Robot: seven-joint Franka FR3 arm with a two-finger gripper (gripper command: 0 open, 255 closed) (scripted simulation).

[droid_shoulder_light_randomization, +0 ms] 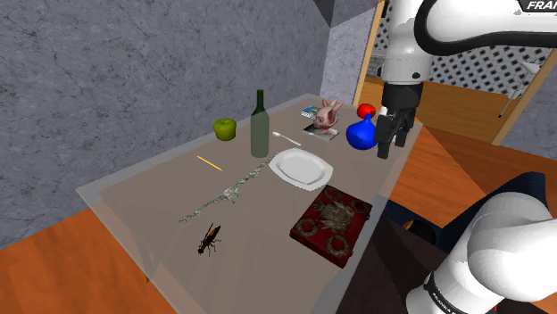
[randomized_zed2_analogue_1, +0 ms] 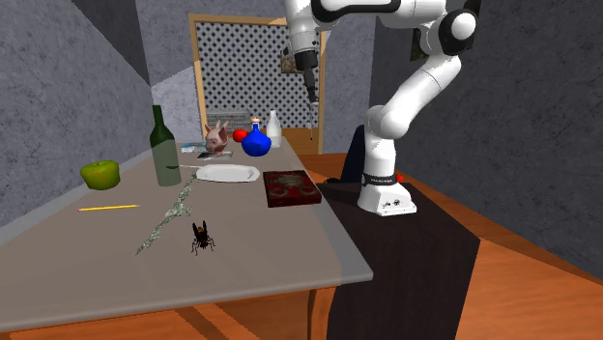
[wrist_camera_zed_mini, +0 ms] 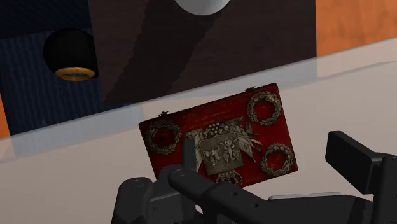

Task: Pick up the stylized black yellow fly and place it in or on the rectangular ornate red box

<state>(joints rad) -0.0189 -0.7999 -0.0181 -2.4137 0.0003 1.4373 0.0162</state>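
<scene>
Arm: the white arm [droid_shoulder_light_randomization: 500, 254] rises from its dark stand [randomized_zed2_analogue_1: 406, 275], which sits against the table's long edge.
Table: a pale grey table [droid_shoulder_light_randomization: 134, 201] stands on an orange-brown floor.
Fly: the fly [droid_shoulder_light_randomization: 210, 239] is small and black with reddish-orange marks. It lies on the table's near end, with nothing touching it. It is well apart from the red box, toward the shoulder view's left, and near one tip of the silvery strand.
Red box: the red box [droid_shoulder_light_randomization: 332, 223] lies flat at the table edge by the stand. Its top bears greyish wreaths around a central crest, and in the wrist view it sits beyond the fingers.
Silvery strand: the thin silvery strand [droid_shoulder_light_randomization: 223, 194] runs diagonally from near the fly toward the plate.
Plate: the white plate [droid_shoulder_light_randomization: 301, 168] sits just beyond the red box.
Yellow stick: the yellow stick [droid_shoulder_light_randomization: 209, 162] is slim and flat, lying toward the shoulder view's left of the plate.
Bottle: the dark green bottle [droid_shoulder_light_randomization: 260, 125] stands upright between the plate and the green apple [droid_shoulder_light_randomization: 225, 129].
Fork: the small silvery fork [droid_shoulder_light_randomization: 287, 138] lies just past the plate.
Far end: the blue flask [droid_shoulder_light_randomization: 360, 135], the pink pig head [droid_shoulder_light_randomization: 328, 112] and the red ball [droid_shoulder_light_randomization: 365, 111] stand close together.
Gripper: the black gripper [droid_shoulder_light_randomization: 386, 150] hangs over the table's far end and points down, beside the blue flask in the shoulder view. Its fingers are spread apart and clasp nothing.
Background: grey stone-look walls and a wood-framed perforated panel [randomized_zed2_analogue_1: 242, 68].
</scene>
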